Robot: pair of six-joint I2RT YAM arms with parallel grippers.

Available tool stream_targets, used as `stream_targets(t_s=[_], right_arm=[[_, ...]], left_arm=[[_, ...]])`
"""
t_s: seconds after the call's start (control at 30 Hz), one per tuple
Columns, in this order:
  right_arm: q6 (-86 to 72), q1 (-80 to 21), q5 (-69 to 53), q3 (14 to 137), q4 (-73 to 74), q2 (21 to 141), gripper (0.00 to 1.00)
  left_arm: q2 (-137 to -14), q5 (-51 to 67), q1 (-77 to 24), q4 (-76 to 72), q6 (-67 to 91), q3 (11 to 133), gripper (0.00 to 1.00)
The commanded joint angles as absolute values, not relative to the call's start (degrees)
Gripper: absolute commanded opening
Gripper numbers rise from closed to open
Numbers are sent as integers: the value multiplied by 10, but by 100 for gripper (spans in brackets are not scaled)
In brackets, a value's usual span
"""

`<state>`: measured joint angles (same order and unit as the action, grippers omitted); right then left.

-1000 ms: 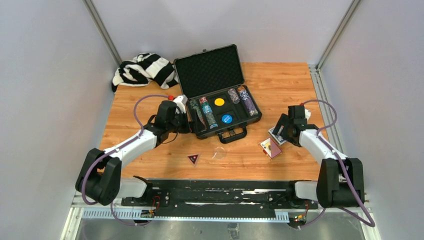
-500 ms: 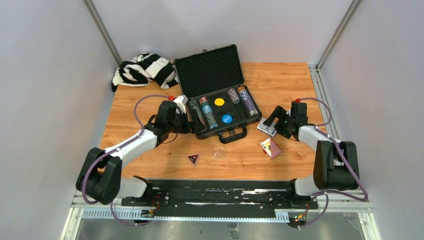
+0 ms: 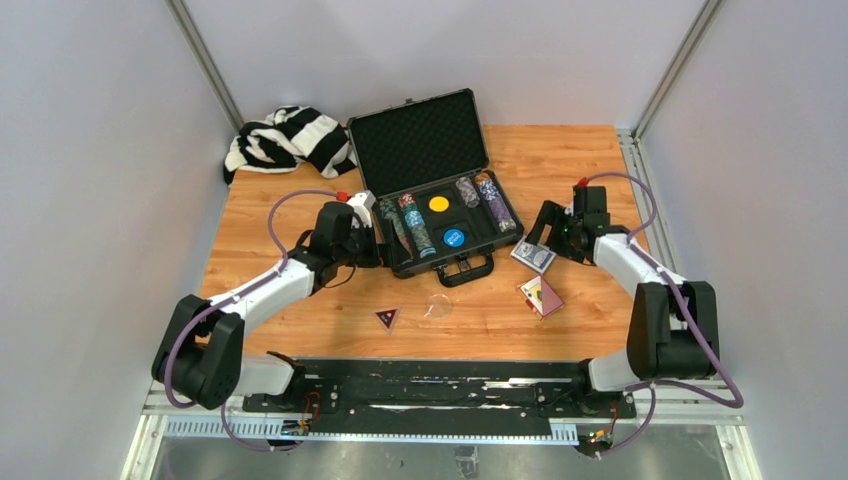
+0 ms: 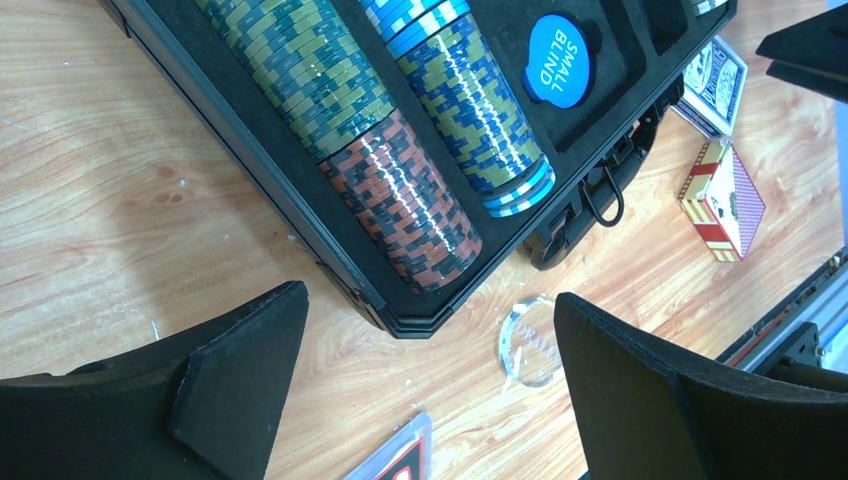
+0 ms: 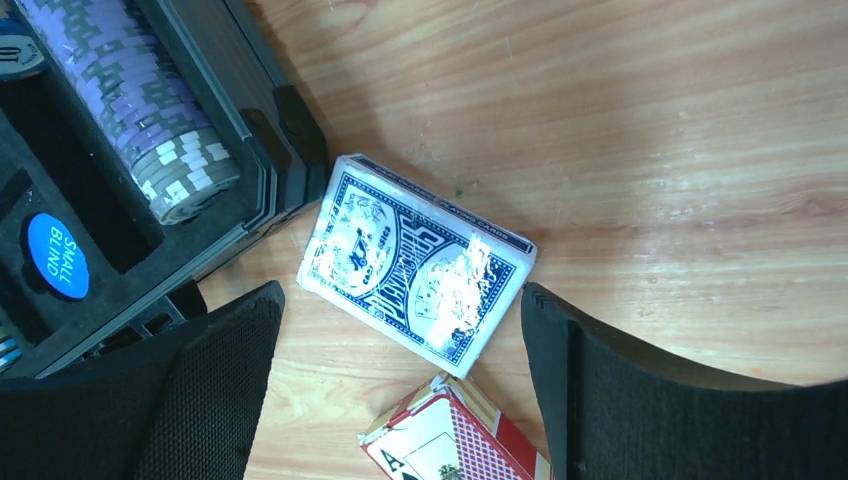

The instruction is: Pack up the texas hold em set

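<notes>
- Left fingers (image 4: 240, 370) stand spread, released, beside the black case (image 3: 420, 140), at its near left corner.
- Right fingers (image 5: 610, 390), spread and released, flank a blue-backed card deck (image 5: 415, 265) just right of the case.

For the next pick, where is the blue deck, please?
Top view, right side: the blue deck lies on the table between the case and the red deck.

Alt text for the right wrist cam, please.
The open right hand hangs above a blue-backed card deck flat on the wooden table, holding nothing. At frame left, the black case holds a purple chip stack and a blue SMALL BLIND disc; a red card box peeks in below.
</notes>
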<state>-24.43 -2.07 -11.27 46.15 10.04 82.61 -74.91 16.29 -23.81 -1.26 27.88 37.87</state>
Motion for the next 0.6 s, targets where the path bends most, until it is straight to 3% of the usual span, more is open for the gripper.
stream_targets(t_s=[0.0,0.1,0.23,0.37,0.57], right_arm=[[-224,-34,5,502,149,850,77],[-251,-14,17,547,155,912,46],[-259,4,21,602,163,990,31],[-267,5,-3,606,176,1026,2],[-262,-39,5,530,170,959,1]], left_arm=[[-754,167,-241,-29,279,378,98],[-762,170,-241,-30,280,379,98],[-760,171,-242,-31,279,376,98],[-755,169,-242,-32,277,371,98],[-759,176,-241,-37,281,370,98]])
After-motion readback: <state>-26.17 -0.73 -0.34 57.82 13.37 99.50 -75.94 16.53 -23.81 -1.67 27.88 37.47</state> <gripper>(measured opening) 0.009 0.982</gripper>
